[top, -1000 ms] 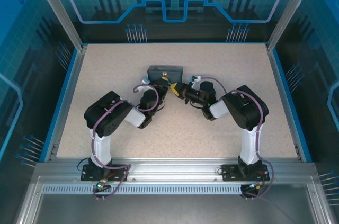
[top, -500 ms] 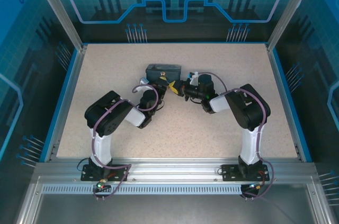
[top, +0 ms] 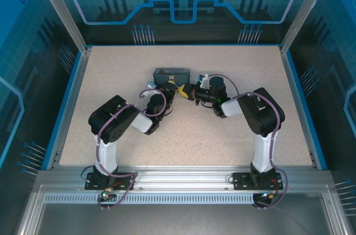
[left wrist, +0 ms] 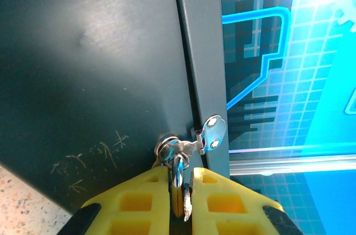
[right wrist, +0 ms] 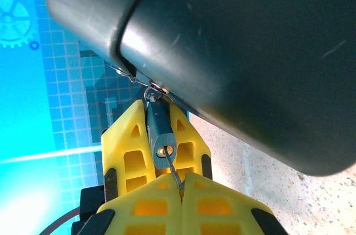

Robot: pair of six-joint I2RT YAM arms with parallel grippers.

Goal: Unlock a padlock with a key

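Right wrist view, bottom centre: right gripper (right wrist: 181, 188) clamped tight on the key (right wrist: 172, 171), tip prob. at the keyhole. Behind it, centre-left, the padlock (right wrist: 160, 126) is pinched by left gripper (left wrist: 179, 176), shackle hooked on tin box (right wrist: 250, 51), upper right.

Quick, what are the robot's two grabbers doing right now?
Left gripper: closed, holding the padlock.
Right gripper: closed, pinching the key.
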